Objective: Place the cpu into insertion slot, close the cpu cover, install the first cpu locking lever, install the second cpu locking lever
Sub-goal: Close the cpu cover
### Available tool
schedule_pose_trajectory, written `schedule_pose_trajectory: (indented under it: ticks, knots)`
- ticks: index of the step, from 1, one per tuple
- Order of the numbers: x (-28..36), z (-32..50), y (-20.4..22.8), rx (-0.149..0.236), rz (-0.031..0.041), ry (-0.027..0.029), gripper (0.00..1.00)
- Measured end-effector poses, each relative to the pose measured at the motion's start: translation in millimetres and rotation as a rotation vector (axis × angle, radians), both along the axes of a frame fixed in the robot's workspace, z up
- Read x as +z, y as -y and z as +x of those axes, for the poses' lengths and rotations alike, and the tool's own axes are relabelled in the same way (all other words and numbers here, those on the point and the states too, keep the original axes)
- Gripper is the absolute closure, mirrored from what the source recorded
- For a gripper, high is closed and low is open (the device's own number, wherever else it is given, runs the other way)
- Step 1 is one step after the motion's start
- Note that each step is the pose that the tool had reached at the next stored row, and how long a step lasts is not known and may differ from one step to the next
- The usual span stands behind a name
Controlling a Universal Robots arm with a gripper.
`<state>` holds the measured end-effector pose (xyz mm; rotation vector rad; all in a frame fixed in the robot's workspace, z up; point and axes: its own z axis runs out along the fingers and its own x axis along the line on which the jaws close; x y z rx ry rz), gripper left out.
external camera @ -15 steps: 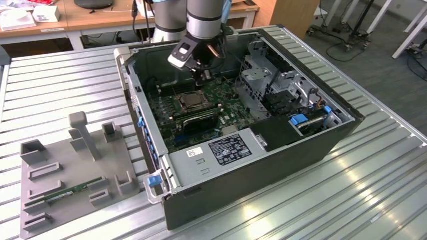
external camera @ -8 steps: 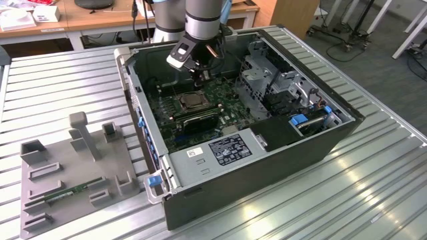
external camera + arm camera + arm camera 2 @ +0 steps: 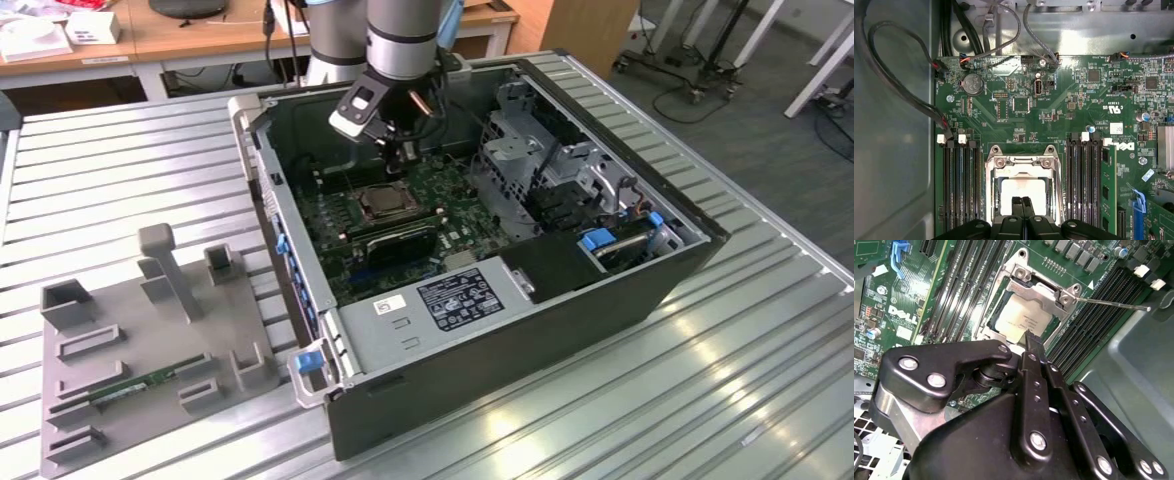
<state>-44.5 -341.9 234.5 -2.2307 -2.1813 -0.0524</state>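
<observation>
Pincer (image 3: 1022, 201) fingers are seen pressed together, tip against tip, with nothing gripped between them. In both wrist views the closed tips (image 3: 1029, 337) are poised over the near edge of the cpu (image 3: 1024, 187), though whether its face is actually touched cannot be told. The cpu (image 3: 1021, 320) is seated in the insertion slot (image 3: 999, 285), and its silvery-tan face is framed by the cpu cover (image 3: 1038, 290), which lies over it with the chip shown through the cut-out centre. A thin metal locking lever (image 3: 1114, 304) is seen sticking out sideways from one corner of the socket, across the long black memory slots (image 3: 1089, 325). In the exterior view the pincer (image 3: 398, 150) is lowered inside the open computer case (image 3: 534, 330), just above the cpu (image 3: 384, 200) on the green motherboard (image 3: 441, 190). Dark print is carried on the cpu face, white lettering and a small white sticker are borne by the motherboard (image 3: 1074, 120), and a white printed label (image 3: 454, 298) is fixed to the power supply housing; none of this is read out. A green memory stick (image 3: 1106, 185) is seated in a slot beside the socket, and a round coin battery (image 3: 973, 85) is mounted further up the board. The case stands on a slatted metal counter (image 3: 747, 380); toward the exterior view's left a grey fixture tray (image 3: 147, 330) is placed, with another green memory stick (image 3: 140, 385) laid in it.
</observation>
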Motion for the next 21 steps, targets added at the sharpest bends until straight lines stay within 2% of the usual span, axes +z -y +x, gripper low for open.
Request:
schedule_pose_trajectory:
  ticks: [21]
  knots:
    - [0.0, -11.7, 0.0, 0.000, 0.0022, 0.0000, 0.89]
